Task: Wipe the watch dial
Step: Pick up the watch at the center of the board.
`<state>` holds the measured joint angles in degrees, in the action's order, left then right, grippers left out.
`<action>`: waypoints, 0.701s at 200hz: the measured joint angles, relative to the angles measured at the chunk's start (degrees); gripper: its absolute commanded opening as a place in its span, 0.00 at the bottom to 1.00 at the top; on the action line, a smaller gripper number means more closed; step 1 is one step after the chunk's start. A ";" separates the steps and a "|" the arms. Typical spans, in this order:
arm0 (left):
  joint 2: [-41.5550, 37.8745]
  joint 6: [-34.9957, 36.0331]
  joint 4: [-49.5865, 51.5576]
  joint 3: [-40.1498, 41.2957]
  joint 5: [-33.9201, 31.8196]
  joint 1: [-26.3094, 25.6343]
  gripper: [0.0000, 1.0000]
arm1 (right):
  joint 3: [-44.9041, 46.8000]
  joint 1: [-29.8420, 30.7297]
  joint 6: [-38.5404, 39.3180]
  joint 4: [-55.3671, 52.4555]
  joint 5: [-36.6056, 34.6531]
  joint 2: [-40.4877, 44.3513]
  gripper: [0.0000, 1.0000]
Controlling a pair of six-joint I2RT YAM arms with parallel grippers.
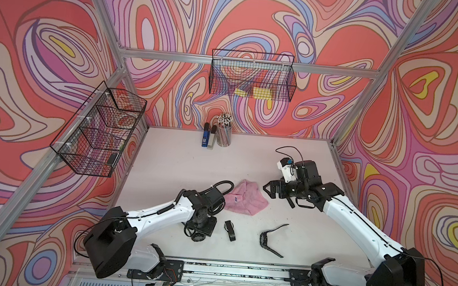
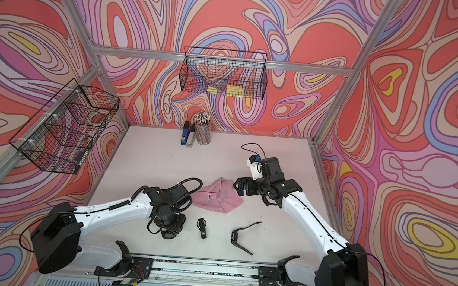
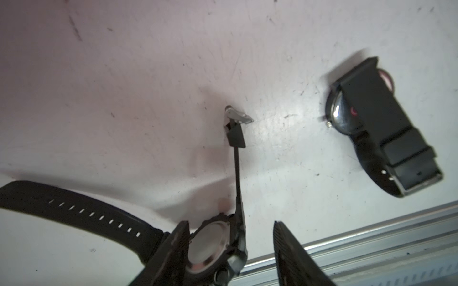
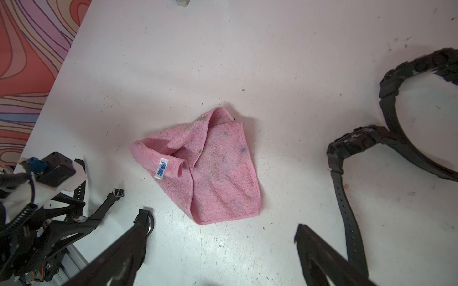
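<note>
In the left wrist view a black watch (image 3: 210,245) stands on edge between the jaws of my left gripper (image 3: 230,222). Its metal case back faces the camera and its dial is hidden. One finger (image 3: 173,247) touches the case; a gap separates it from the other finger (image 3: 287,250). The gripper (image 1: 198,235) points down at the table's front left. A crumpled pink cloth (image 1: 245,200) lies mid-table. My right gripper (image 1: 265,189) hovers just right of the cloth (image 4: 213,168), jaws wide open and empty (image 4: 220,221).
A small buckled watch (image 1: 230,230) and an open-strapped watch (image 1: 269,239) lie near the front. Another black watch (image 4: 354,146) lies under the right arm. A pencil cup (image 1: 224,133) and stapler (image 1: 205,138) stand at the back. Wire baskets (image 1: 252,77) hang on the walls.
</note>
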<state>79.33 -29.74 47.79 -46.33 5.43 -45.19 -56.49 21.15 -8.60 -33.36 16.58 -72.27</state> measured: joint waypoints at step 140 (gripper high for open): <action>8.76 3.41 1.68 -2.43 -3.89 -7.34 0.34 | 0.37 0.00 0.13 -0.04 -0.13 0.00 0.98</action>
<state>88.09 -26.33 49.47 -48.75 1.54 -52.53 -56.12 21.15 -8.47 -33.41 16.45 -72.27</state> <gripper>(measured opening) 0.353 0.982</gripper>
